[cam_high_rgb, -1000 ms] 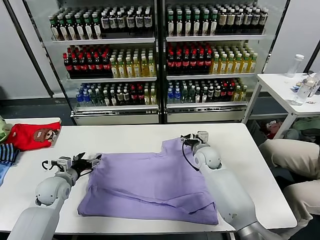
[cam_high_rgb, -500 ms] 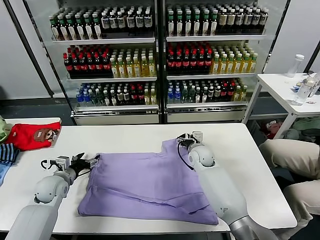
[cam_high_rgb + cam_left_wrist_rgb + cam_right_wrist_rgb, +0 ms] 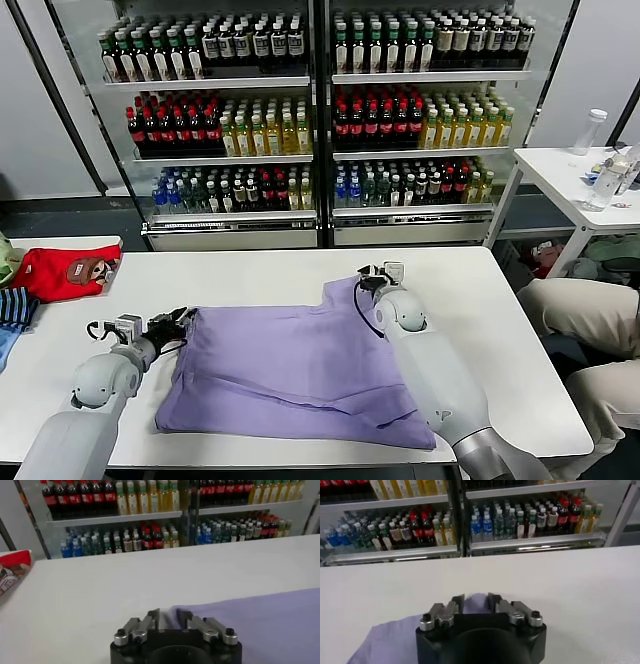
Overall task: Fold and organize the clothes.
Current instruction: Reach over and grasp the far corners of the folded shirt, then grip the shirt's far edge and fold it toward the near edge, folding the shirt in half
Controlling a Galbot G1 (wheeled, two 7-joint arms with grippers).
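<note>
The clothes [image 3: 290, 365] are a lavender T-shirt lying flat, plain side up, on the white table [image 3: 250, 272]. My left gripper [image 3: 188, 320] sits low at the shirt's left edge. In the left wrist view the left gripper [image 3: 170, 617] is still closing on a fold of the clothes [image 3: 265, 620]. My right gripper [image 3: 362, 283] is at the shirt's far right corner. In the right wrist view the right gripper [image 3: 476, 602] is closing on the purple corner of the clothes [image 3: 390, 640].
A red garment [image 3: 65, 270] and a blue striped garment [image 3: 12, 305] lie at the table's far left. Glass-door drink fridges [image 3: 320, 110] stand behind the table. A small white side table [image 3: 575, 170] and a seated person's legs [image 3: 585, 320] are to the right.
Both grippers went from open to part open, still closing on the shirt's edge. The right gripper slid slightly left along the far corner; the left arm barely moved.
</note>
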